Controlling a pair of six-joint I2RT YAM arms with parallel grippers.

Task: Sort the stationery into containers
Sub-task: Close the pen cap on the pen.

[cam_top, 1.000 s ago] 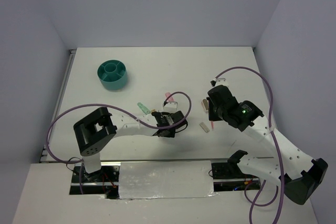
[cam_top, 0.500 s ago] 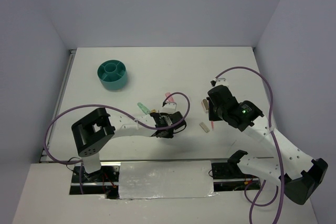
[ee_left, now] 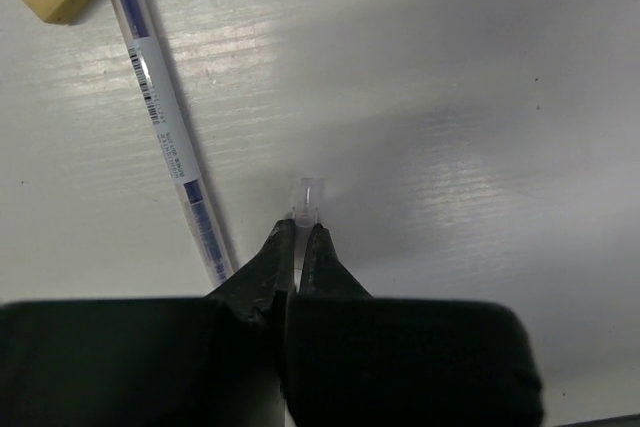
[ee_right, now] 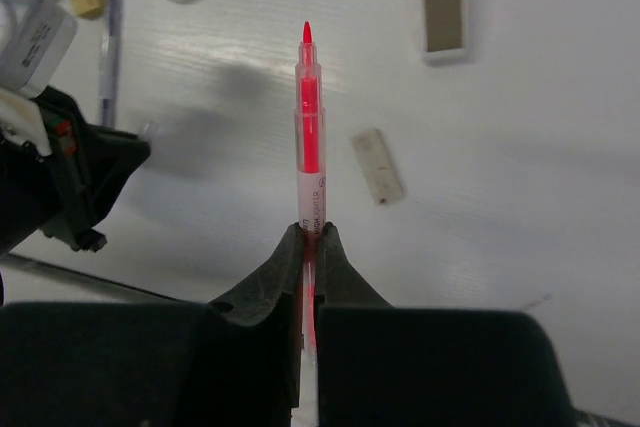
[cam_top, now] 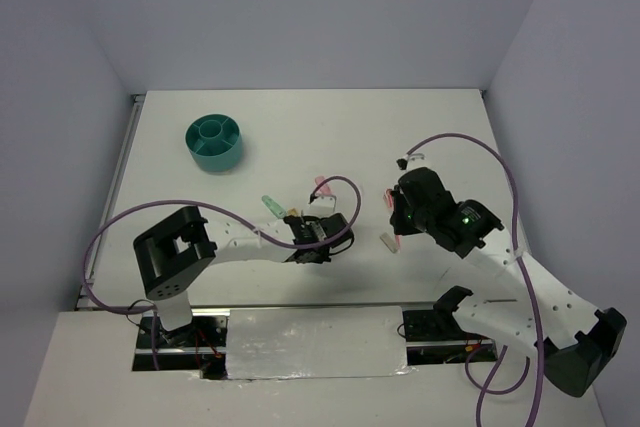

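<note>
You have the white tabletop [cam_top: 300, 127] with the round teal plastic organizer [cam_top: 214, 141] at its far left, well apart from both arms; from above I can make out nothing inside it, so I judge the sorting is at the picking step. Your right end effector [ee_right: 310, 239] is clamped on the thin red pen [ee_right: 311, 137], whose tip points forward above the tabletop; your left end effector [ee_left: 298, 235] is closed, its tips pinching a tiny clear plastic cap [ee_left: 308, 195] near the blue barcode-labelled pen [ee_left: 165, 117]. The next move, I think, calls for lifting and carrying each item across to a compartment; the cap is gripped only at its end, so it could slip.
</note>
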